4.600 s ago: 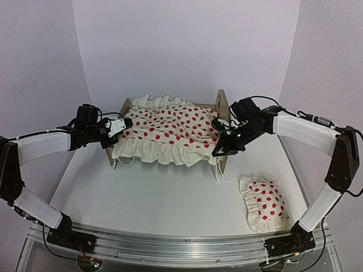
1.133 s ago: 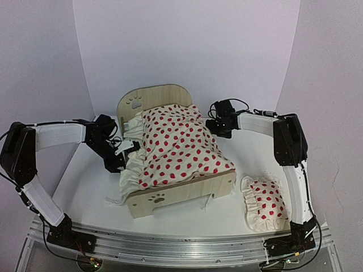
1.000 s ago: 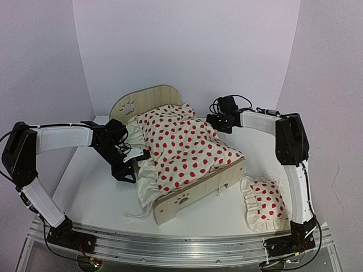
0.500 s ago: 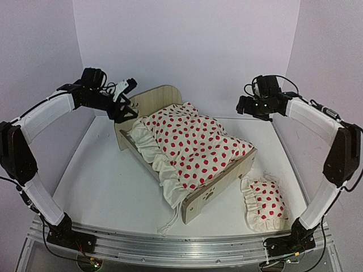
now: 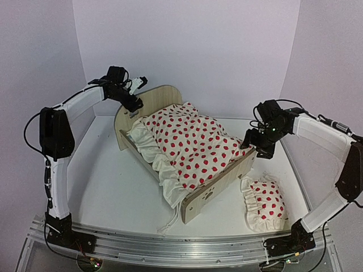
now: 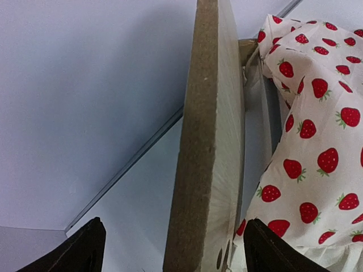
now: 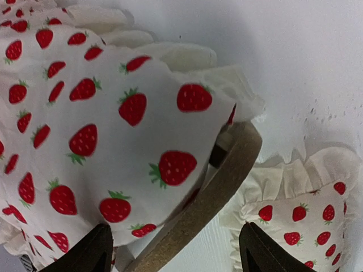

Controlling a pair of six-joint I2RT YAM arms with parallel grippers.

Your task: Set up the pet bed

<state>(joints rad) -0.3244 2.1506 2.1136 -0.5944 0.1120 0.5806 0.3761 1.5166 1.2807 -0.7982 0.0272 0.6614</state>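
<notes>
Middle of the white surface [image 5: 102, 181], the pet bed [image 5: 218, 188] sits diagonally: plywood, rounded headboard [image 6: 210, 141] far-left, strawberry blanket [image 5: 193, 144] over it. Left jaws wide open straddling the headboard, right jaws open around the footboard [image 7: 210, 204] corner, holding nothing.

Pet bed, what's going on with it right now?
Two robot arms are working on the pet bed, which sits angled under a strawberry blanket. The left gripper has open jaws straddling the headboard; the right gripper has open jaws over the footboard corner. The pillow lies beside the footboard.
</notes>
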